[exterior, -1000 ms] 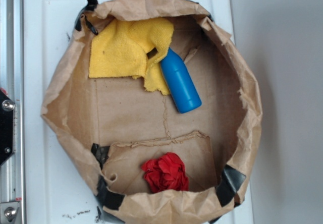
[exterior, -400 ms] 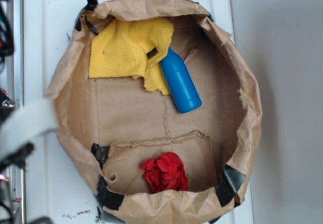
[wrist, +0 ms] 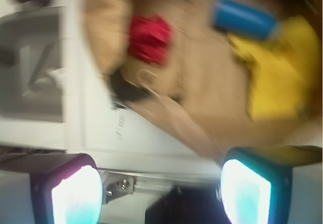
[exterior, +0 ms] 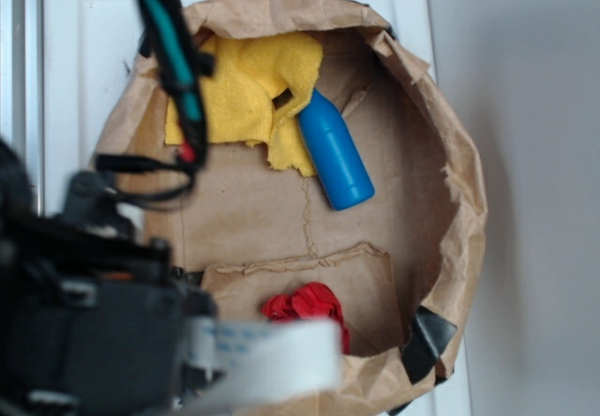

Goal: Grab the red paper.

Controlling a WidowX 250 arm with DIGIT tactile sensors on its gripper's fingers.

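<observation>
Roughly, largest first:
White tray [exterior: 84, 79]: fills most of the exterior frame, carries the bag; bare strip down its left side.
Paper bag [exterior: 464, 200]: brown, walls rolled down so it sits as a wide shallow bowl, likely so its contents can be reached from above; black tape at the lower corners.
Robot arm [exterior: 94, 332]: big dark blur in the lower left of the exterior frame, cables running to the upper left, a white ribbon crossing the bag's bottom rim. Judged to be on approach, not yet over the target.
Yellow cloth [exterior: 244, 88]: upper part of the bag floor, draped over the bottle's top end.
Blue bottle [exterior: 335, 154]: lying tilted, centre-right of the bag floor, well apart from the target.
Red paper [exterior: 305, 304]: crumpled wad at the bottom centre of the bag, on a loose paper flap; lower edge hidden by the white ribbon.
Gripper [wrist: 161, 191]: fingers spread wide, nothing between them, nothing gripped.
Wrist-only info: both glowing fingers [wrist: 78, 196] in the bottom corners, over the tray edge outside the bag; red wad upper left, bottle upper right. Heavy motion blur.
Exterior-only info: whole bag layout; jaws not visible there.
</observation>
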